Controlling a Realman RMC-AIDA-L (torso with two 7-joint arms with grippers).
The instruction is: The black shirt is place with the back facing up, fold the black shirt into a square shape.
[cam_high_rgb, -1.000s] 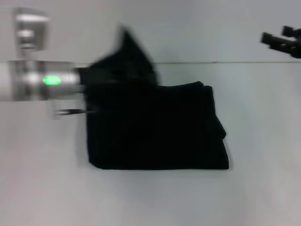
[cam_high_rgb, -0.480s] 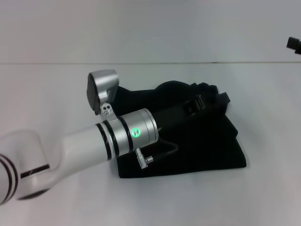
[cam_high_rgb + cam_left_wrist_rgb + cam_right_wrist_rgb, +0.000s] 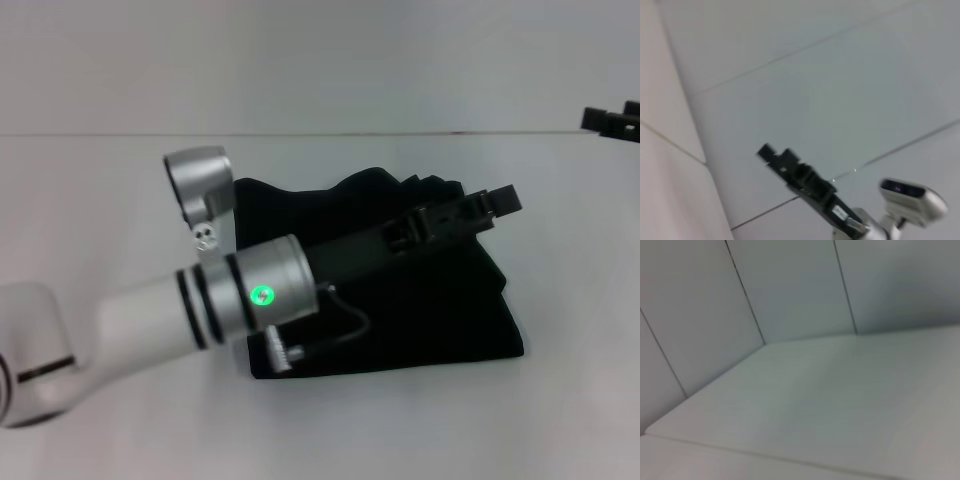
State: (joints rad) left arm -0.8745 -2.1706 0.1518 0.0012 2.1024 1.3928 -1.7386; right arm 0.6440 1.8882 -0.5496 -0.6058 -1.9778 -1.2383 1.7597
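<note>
black shirt (image 3: 420, 310) folded, mid-table (image 3: 560, 420) | my left gripper (image 3: 497, 205) over its far right corner, grip unreadable | my right gripper (image 3: 610, 122) at table's far right edge

White tabletop (image 3: 560, 420) meets plain pale wall (image 3: 320, 60); wall panels with dark seams (image 3: 745, 295).
</note>
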